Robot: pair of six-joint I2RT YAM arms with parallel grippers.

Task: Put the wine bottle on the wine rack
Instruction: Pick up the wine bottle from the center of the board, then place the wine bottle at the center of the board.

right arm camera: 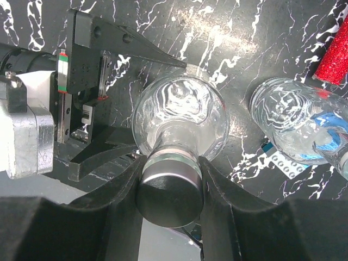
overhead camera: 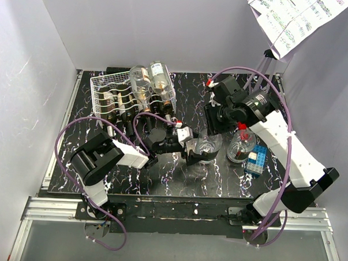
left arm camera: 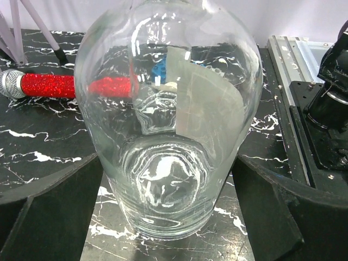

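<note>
wine bottle [overhead camera: 207, 144]: clear glass with a dark grey cap, standing upright on the black marble table [overhead camera: 189, 102], near the front middle. well apart from the wine rack [overhead camera: 102, 86] at the back left. not on the rack yet.

held at the neck by the right gripper [right arm camera: 171, 163], fingers pressed on both sides just under the cap (a pinch from above, by the look of it). left gripper [overhead camera: 194, 150] spread wide around the fat belly of the glass, one finger on each side, not squeezing.

done so far: bottle grabbed. left to do: lift, carry to the back left, tip on its side, lay in a cradle. looks like the early part of the job. rack already loaded with other bottles [overhead camera: 142, 83], so hard to tell from above where a free cradle is.

writing: a plain grey label [left arm camera: 209, 103] on the far side of the glass, seen from behind, nothing to read. paper sheet [overhead camera: 294, 17] hanging at the top right, print too small to read. no brand names to be seen.
</note>
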